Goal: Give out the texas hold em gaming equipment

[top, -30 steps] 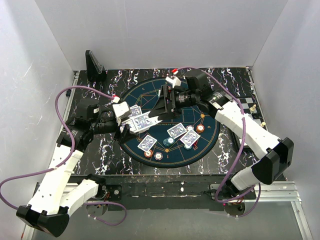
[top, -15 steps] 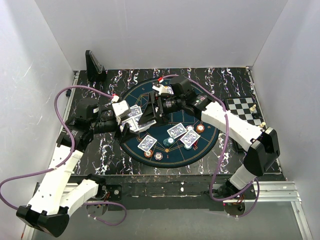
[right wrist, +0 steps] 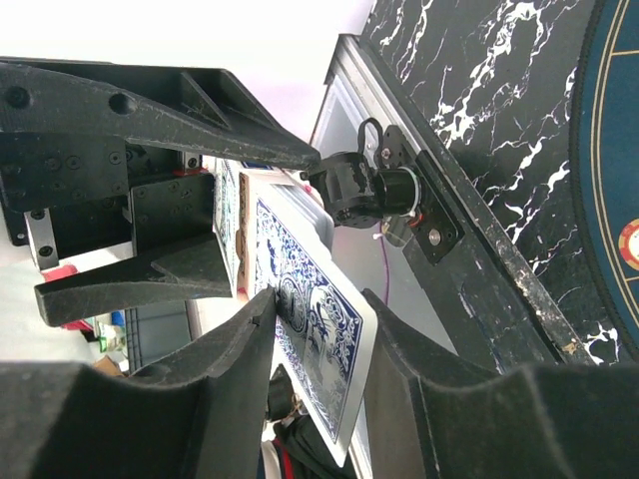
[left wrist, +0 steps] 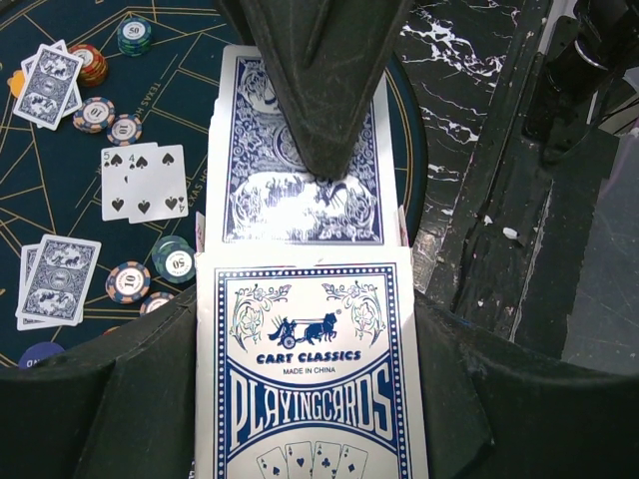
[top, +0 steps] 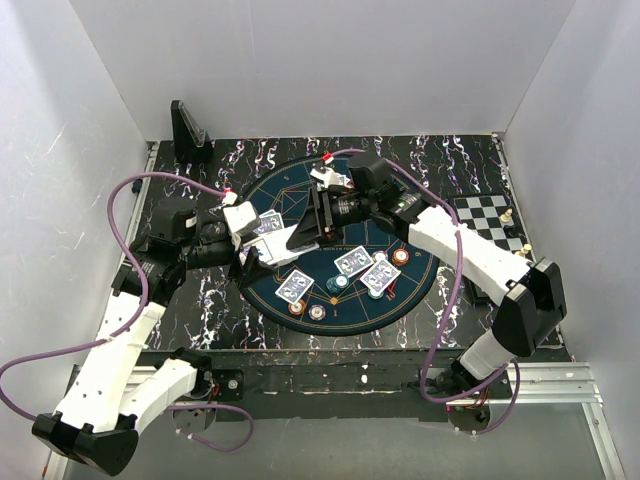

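**Top card pokes from the box, right claw astride it**

At the left of the mat (top: 290, 185), our left claw (top: 255, 256) is clamped tight on the box (left wrist: 305, 389), with one finger (left wrist: 120, 379) on each long side. It holds the box above the mat's left part, the open mouth pointing towards the right arm. The box is white with blue print reading "Cart Classics" and "Playing Cards".

The card (left wrist: 255, 200) we want sticks out of that mouth, back up, showing blue and white scrollwork inside a white border. Its long axis runs on in line with the box, straight from the left claw towards the right one. We judge that a pull along that line, away from the box, is what frees it. A sideways tug would likely jam it against the mouth.

The right claw (top: 306, 232) meets the left one nose to nose and is plainly the nearer arm. Its jaws stand partly open, one finger over the card's back and the other on the far face. In the right wrist view the card slants through the gap between them, and we see no firm pinch yet. The claw holds nothing else.

Further right on the mat lie dealt cards (top: 352, 262) in face-down pairs, two face-up spades (left wrist: 143, 182), and striped chips (top: 400, 256) beside them.
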### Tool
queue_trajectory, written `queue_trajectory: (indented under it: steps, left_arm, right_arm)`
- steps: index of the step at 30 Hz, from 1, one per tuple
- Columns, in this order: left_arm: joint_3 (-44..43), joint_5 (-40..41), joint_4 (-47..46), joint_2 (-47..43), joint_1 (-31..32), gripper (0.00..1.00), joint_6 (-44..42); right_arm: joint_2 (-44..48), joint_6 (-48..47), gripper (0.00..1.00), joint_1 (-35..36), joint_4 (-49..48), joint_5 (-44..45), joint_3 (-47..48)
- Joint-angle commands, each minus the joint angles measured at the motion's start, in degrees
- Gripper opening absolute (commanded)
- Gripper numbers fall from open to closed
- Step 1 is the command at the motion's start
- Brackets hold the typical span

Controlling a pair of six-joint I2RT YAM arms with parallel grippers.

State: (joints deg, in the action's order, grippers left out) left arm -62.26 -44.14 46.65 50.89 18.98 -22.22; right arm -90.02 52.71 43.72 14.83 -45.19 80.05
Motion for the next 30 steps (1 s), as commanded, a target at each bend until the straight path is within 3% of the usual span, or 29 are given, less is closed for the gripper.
queue_trajectory:
  steps: [1,30]
  left_arm:
    - [-0.76,-1.91,-2.8,-1.41,0.18,0.03,0.51]
    - [1.79,-2.18,-5.96,-3.25,0.18,0.0,2.97]
  right_arm:
    - [3.0,-1.11,0.45,-1.89,0.46,0.1,-0.34]
    - [4.67,-9.29,0.45,-3.47,10.92,3.44,6.96]
